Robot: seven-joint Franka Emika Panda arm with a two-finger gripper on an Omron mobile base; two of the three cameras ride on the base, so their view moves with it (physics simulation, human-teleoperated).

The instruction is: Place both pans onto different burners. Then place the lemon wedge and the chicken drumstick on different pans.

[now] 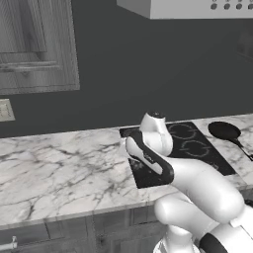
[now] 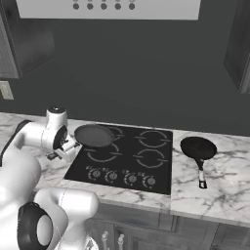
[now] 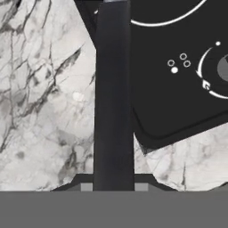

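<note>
My gripper (image 2: 68, 145) is shut on the long dark handle (image 3: 113, 98) of the wider grey pan (image 2: 94, 135). The pan is level over the left front burner of the black cooktop (image 2: 128, 163). I cannot tell whether it touches the glass. In the hand view the handle runs straight up from between my fingertips (image 3: 87, 187), across the cooktop's left edge (image 3: 147, 133). The smaller black pan (image 2: 197, 146) (image 1: 225, 131) lies on the marble counter right of the cooktop, its handle toward the front. The lemon wedge and the chicken drumstick are out of view.
Pale burner rings (image 2: 153, 138) mark the cooktop's right half, and round knobs (image 2: 129, 178) line its front. Marble counter (image 1: 59, 163) stretches far to the left. A range hood (image 2: 107, 9) hangs above and a wall cabinet (image 1: 34, 44) is at upper left.
</note>
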